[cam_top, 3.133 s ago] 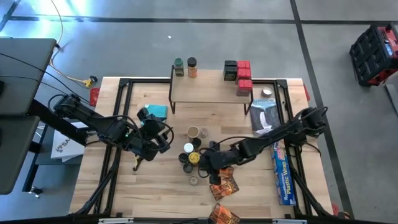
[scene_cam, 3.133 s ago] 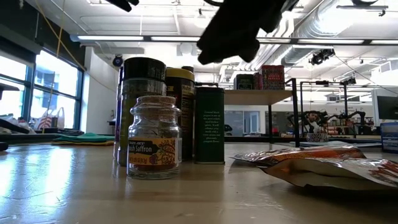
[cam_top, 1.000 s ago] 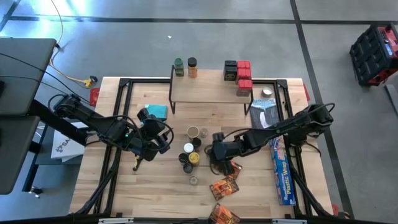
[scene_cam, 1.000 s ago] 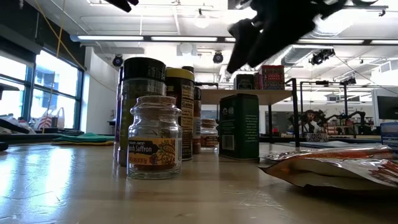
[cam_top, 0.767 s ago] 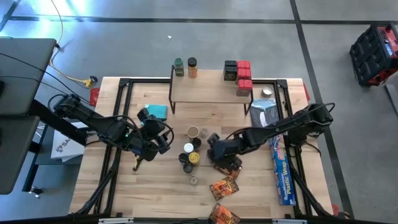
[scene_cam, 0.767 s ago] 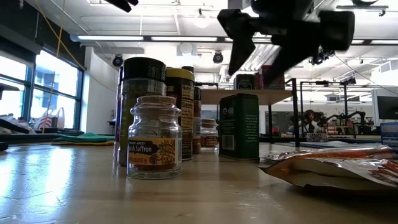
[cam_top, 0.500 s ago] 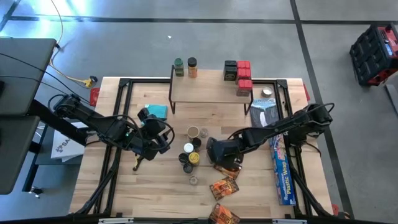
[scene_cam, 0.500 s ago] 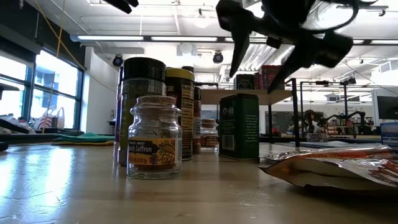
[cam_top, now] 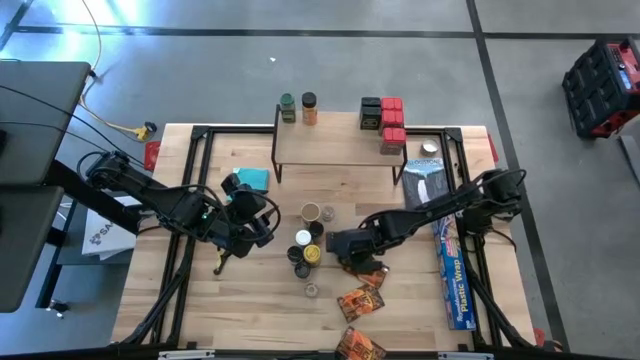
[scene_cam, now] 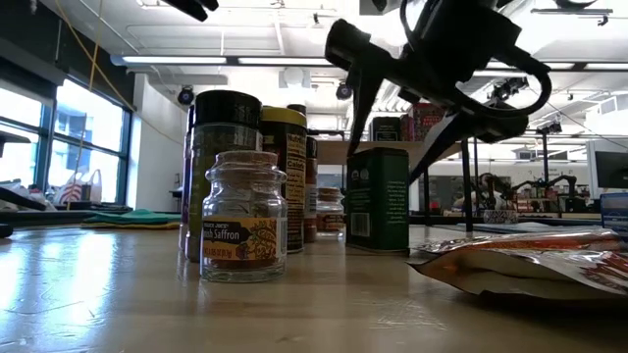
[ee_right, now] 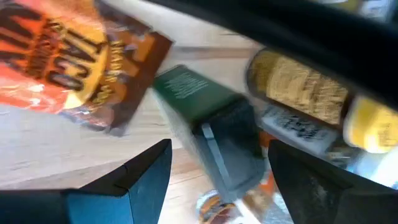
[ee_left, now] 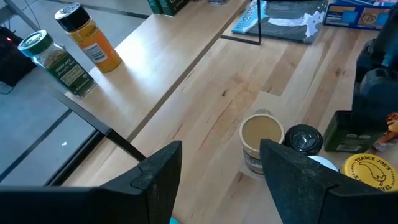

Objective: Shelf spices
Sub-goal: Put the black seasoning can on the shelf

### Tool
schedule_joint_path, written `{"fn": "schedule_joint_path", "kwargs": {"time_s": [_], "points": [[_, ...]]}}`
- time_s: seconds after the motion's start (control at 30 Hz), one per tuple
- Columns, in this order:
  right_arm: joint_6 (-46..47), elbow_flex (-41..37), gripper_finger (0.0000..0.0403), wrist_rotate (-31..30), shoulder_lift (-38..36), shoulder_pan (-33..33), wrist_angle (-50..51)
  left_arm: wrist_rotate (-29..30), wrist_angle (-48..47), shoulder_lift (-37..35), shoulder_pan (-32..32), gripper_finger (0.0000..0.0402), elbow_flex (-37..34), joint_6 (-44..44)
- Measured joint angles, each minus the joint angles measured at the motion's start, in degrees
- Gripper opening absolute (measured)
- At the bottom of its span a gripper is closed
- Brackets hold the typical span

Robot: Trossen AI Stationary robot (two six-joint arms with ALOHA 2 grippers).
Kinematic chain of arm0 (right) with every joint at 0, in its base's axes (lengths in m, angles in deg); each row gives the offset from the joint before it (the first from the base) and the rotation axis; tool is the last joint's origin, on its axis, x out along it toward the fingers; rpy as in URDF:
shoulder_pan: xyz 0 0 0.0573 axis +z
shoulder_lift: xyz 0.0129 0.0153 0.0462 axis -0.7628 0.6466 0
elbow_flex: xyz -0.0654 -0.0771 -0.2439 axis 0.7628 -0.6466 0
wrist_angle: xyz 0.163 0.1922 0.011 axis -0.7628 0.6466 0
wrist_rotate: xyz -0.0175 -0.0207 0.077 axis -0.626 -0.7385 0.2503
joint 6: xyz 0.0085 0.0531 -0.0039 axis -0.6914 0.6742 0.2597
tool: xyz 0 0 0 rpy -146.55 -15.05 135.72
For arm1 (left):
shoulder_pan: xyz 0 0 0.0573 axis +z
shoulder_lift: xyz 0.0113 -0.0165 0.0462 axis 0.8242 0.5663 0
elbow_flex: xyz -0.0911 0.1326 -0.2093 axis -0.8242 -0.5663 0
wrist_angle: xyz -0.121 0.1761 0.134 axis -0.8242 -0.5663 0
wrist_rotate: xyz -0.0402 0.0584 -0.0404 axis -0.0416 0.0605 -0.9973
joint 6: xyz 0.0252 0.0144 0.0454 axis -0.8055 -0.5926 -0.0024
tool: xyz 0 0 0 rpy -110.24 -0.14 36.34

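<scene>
A dark green spice tin point(scene_cam: 378, 211) stands upright on the table, next to a cluster of spice jars point(cam_top: 305, 248). My right gripper point(scene_cam: 391, 147) is open and tilted steeply down over the tin, one finger on either side of its top point(ee_right: 211, 143). I see no touch. My left gripper point(cam_top: 255, 222) hovers open and holds nothing, left of the jars. The shelf point(cam_top: 340, 143) at the far side carries two jars point(cam_top: 298, 108) and dark and red boxes point(cam_top: 385, 120). Orange-brown packets point(cam_top: 360, 300) lie near the table's front.
A long blue plastic-wrap box point(cam_top: 455, 270) lies along the right edge, a grey bag point(cam_top: 428, 185) behind it, and a teal cloth point(cam_top: 247, 180) sits by the left arm. A saffron jar point(scene_cam: 242, 230) stands nearest the low camera. Bare wood shows at the front left.
My right gripper has rolled about its own axis, sunk toward the green tin and shifted a little toward the table's far side; its fingers now straddle the tin's top. The tin has shifted; the jars have stayed put.
</scene>
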Motion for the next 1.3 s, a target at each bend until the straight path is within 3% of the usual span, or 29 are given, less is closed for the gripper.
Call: {"fn": "schedule_joint_path", "kwargs": {"time_s": [0.27, 0.7, 1.13, 1.3], "points": [[6.7, 0.0, 0.0248, 3.2, 0.3, -0.3, 1.5, 0.0, 0.0, 0.0, 0.0, 0.0210, 0.0, 0.0], [34.0, 2.7, 0.0148, 2.6, 0.3, -0.2, 8.3, 0.0, 0.0, 0.0, 0.0, 0.0210, 0.0, 0.0], [55.9, 7.6, 0.0144, 6.0, 0.2, -2.7, 15.0, 0.1, 0.0, 0.0, 0.0, 0.0210, 0.0, -0.3], [61.0, 16.2, 0.0142, 6.7, 0.2, -5.5, 24.5, 0.3, 0.0, 0.0, 0.0, 0.0210, 0.0, -0.4]]}}
